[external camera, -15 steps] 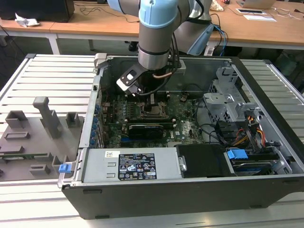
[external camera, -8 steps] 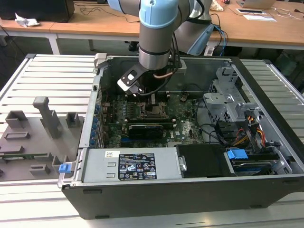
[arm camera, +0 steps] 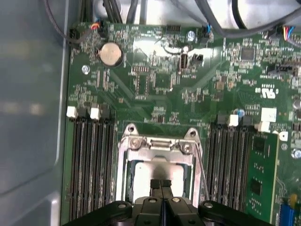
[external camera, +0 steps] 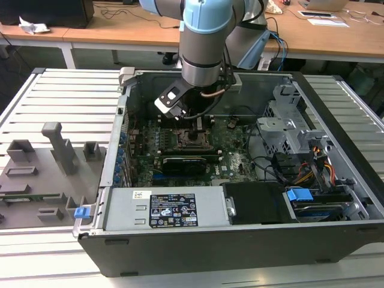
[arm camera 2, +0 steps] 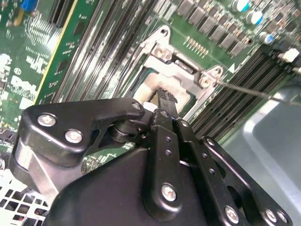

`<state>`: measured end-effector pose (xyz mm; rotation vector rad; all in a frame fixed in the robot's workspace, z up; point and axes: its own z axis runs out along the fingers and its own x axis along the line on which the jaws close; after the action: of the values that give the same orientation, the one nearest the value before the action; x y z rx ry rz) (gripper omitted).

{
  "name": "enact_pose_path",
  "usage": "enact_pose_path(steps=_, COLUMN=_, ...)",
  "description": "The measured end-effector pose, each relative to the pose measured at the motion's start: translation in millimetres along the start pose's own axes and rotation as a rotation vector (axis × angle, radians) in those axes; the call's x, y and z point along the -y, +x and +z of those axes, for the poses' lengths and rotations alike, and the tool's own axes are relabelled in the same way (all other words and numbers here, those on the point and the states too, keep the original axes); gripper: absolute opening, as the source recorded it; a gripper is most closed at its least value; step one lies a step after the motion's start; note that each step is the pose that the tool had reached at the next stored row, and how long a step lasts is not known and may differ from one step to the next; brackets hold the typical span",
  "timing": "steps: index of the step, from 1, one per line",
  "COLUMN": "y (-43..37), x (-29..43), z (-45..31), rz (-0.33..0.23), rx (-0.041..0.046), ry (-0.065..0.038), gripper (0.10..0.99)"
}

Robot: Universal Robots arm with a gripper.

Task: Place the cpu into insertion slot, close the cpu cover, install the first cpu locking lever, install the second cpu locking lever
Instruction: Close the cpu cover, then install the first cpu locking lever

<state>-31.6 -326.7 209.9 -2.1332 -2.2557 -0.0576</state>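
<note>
Since the cpu [arm camera: 157, 170] is a thin, rigid square with a smooth, pale metal top, it is probably light, slippery and fragile, and best held by its edges or pressed gently on the flat. It sits inside the square opening of the cpu cover [arm camera: 160, 147], a thin, stiff, silvery frame lying flat. Directly above that opening, the gripper [arm camera: 161, 188] has its black jaws closed together on nothing; whether they touch the chip I cannot tell. Just beside the cover run 2 springy wire levers [arm camera: 202, 167].
</note>
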Motion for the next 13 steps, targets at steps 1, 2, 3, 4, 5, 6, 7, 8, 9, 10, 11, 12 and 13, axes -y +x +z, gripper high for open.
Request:
enact_pose_path(steps=1, y=0.0, x=-1.1, z=0.0, rz=0.0, rx=-0.0001, ry=0.0, gripper=0.106)
enact_pose_path(steps=2, y=-0.1, x=-2.3, z=0.0, rz=0.0, rx=0.0, ry=0.0, gripper=0.106)
enact_pose_path(steps=3, y=-0.2, x=-3.7, z=0.0, rz=0.0, rx=-0.0001, ry=0.0, gripper=0.106)
enact_pose_path(steps=4, y=-0.2, x=-4.6, z=0.0, rz=0.0, rx=-0.0001, ry=0.0, gripper=0.106)
enact_pose_path(steps=5, y=-0.3, x=-5.1, z=0.0, rz=0.0, rx=0.0, ry=0.0, gripper=0.106)
enact_pose_path(steps=6, y=-0.3, x=-5.5, z=0.0, rz=0.0, rx=0.0, ry=0.0, gripper=0.106)
enact_pose_path(steps=7, y=-0.3, x=-5.6, z=0.0, rz=0.0, rx=0.0, ry=0.0, gripper=0.106)
enact_pose_path(steps=8, y=-0.3, x=-5.7, z=0.0, rz=0.0, rx=0.0, ry=0.0, gripper=0.106)
enact_pose_path(steps=9, y=-0.2, x=-5.7, z=-0.1, rz=0.0, rx=-0.0001, ry=0.0, gripper=0.106)
enact_pose_path(steps=10, y=-0.2, x=-5.7, z=-0.5, rz=0.0, rx=0.0, ry=0.0, gripper=0.106)
enact_pose_path(steps=11, y=-0.2, x=-5.7, z=-1.2, rz=0.0, rx=0.0001, ry=0.0, gripper=0.106)
enact_pose_path(steps=12, y=-0.2, x=-5.7, z=-2.1, rz=0.0, rx=0.0, ry=0.0, gripper=0.106)
enact_pose_path(steps=13, y=-0.1, x=-5.7, z=-2.8, rz=0.0, rx=0.0, ry=0.0, gripper=0.106)
